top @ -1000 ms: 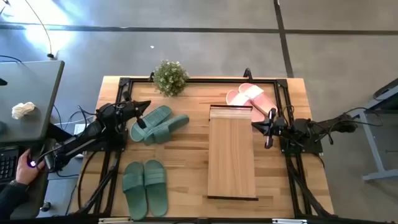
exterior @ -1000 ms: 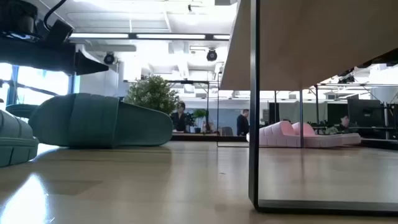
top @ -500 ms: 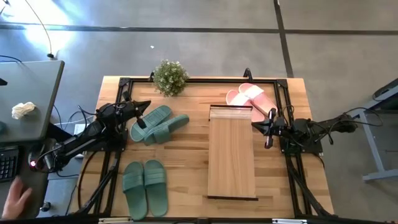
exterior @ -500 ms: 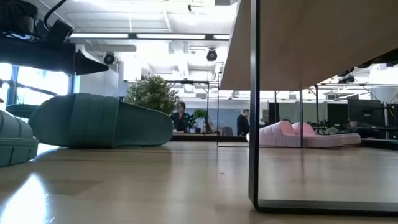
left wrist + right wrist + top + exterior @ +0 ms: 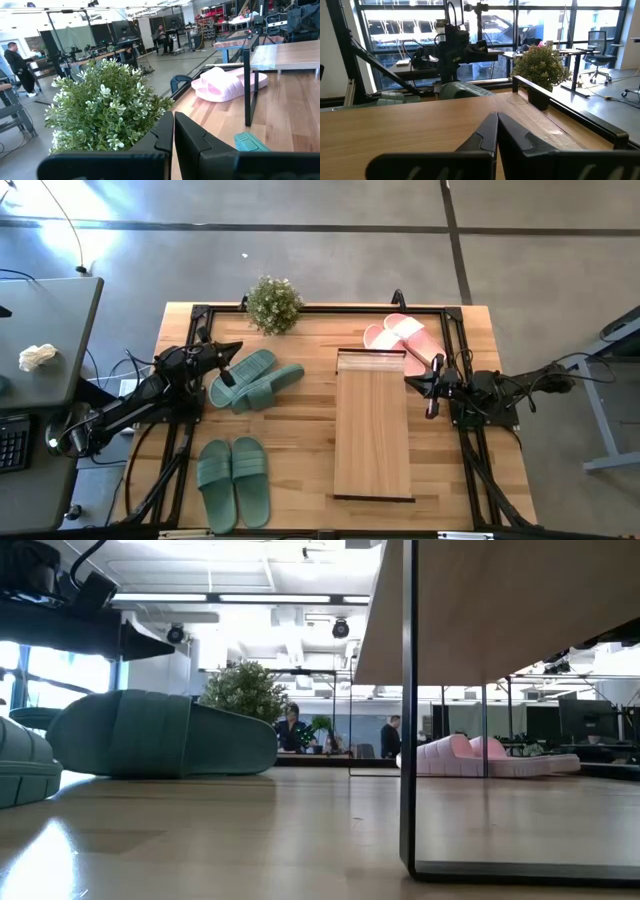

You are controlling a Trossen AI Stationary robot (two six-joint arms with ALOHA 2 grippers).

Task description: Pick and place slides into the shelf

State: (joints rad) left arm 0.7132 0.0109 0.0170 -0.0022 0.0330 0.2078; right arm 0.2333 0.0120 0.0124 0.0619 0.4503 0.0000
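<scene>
Slides, look: soft slip-ons, each with one wide strap across the top.
Slides, count: six in all, three pairs, two pairs sage green and one light pink.
Green pair by my left gripper [image 5: 268, 379]: lying skewed on the table, just beside my left fingertips, one slide overlapping the other.
Green pair at the near edge [image 5: 233, 483]: side by side, straight, well apart from both my grippers.
Pink pair [image 5: 404, 339]: at the far right of the table, touching the far end of the shelf.
Shelf [image 5: 372, 425]: one, a long light-wood plank top with dark trim at the ends, mid-table; nothing on its top.
Left gripper [image 5: 234, 348]: my fingers pressed together, holding nothing, above the table's left side near the skewed green pair.
Right gripper [image 5: 410, 380]: my fingers pressed together, empty, just off the shelf's right edge.
Plant [image 5: 273, 304]: one small leafy bush at the table's far edge.
Table [image 5: 300, 450]: one wooden top framed by dark rails.
</scene>
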